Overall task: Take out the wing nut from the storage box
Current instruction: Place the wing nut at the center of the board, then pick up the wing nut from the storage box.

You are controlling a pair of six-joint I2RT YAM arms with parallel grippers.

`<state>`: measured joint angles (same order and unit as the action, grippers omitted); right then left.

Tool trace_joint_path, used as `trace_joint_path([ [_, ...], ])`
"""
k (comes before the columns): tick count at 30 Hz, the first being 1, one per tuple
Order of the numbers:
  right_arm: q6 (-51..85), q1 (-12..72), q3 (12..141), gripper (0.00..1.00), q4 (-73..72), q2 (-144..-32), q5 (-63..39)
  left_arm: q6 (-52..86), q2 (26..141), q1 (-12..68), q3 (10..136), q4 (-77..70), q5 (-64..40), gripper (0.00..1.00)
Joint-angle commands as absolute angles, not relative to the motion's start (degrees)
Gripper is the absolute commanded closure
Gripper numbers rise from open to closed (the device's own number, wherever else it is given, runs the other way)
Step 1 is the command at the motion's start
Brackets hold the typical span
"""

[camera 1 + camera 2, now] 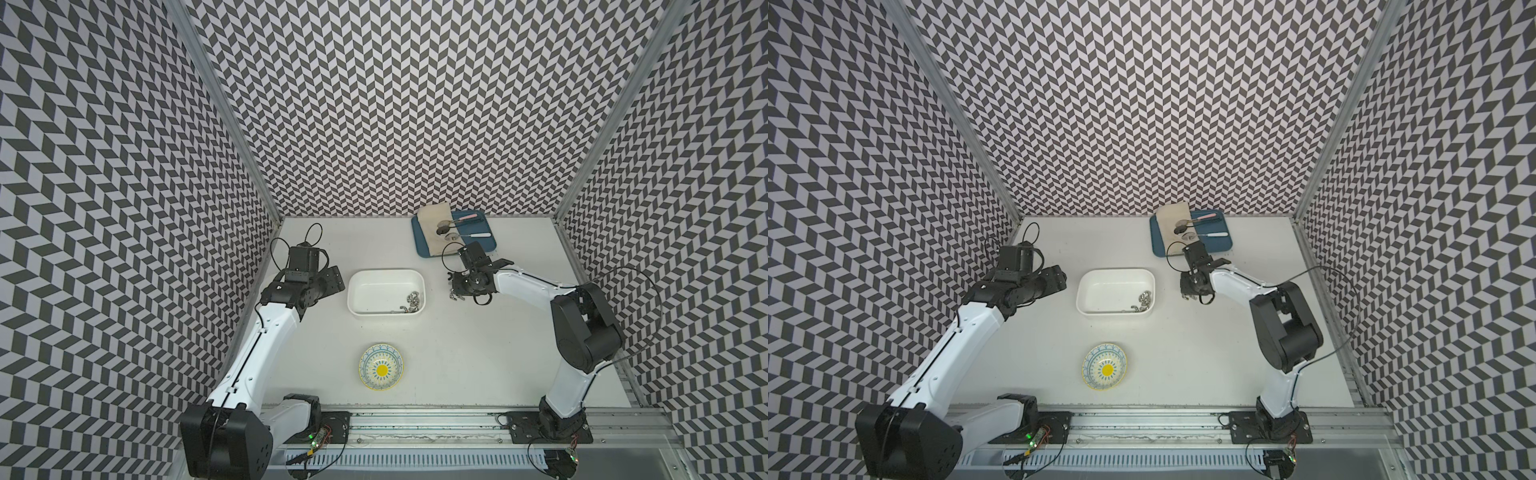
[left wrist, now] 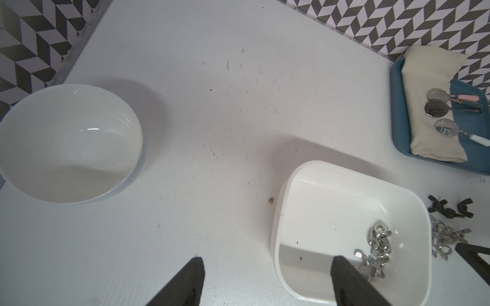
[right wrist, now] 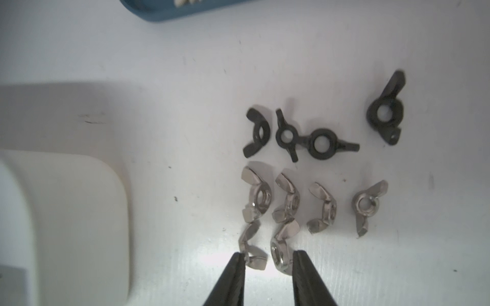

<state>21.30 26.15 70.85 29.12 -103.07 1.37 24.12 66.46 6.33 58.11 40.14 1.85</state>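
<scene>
White shallow rectangular plastic storage box (image 1: 374, 291) sits at the middle of the white table (image 1: 478, 353); a small heap of silver metal wing nuts (image 1: 412, 300) lies inside it, against the wall facing the table's right edge, toward the box's near corner. Outside, on the table between the box and the right edge, lie a row of black wing nuts (image 3: 291, 137) and a group of loose silver wing nuts (image 3: 289, 201).

Right hand (image 3: 267, 255) is low over that group, fingers parted; one silver nut (image 3: 281, 255) lies between the tips, judged released rather than pinched. Left hand (image 2: 266, 262) hovers at the box's other side, fingers spread, holding nothing.

Handling, judged: the nuts are small, light, rigid, smooth metal; likely to skate on the plastic floor and to hook wings with neighbours. Best taken singly from the heap's edge, tips pinching across the two wings or across the hub; a shallow grip risks a flick-out; check that no second nut hangs on.
</scene>
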Motion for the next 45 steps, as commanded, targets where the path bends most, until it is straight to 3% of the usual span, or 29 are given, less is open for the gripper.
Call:
trace_joint_path([
  [1,18.77,28.75,75.62,0.64,30.94,-99.58,2.55,24.52,67.02,6.06,59.37,38.79,2.11,0.21],
  [6,11.26,37.6,85.49,0.63,32.74,-102.46,0.07,24.85,67.37,6.05,59.39,38.58,1.85,0.21],
  [13,5.98,45.23,102.61,0.61,43.51,-116.32,3.91,24.96,66.72,6.06,59.13,39.0,2.44,0.21],
  [29,13.39,46.18,109.29,0.51,51.45,-129.4,11.73,24.79,65.55,6.06,58.35,39.32,2.25,0.21],
  [45,17.76,46.03,114.65,0.49,54.9,-135.39,6.69,24.13,64.07,5.92,58.45,40.4,1.85,0.21],
])
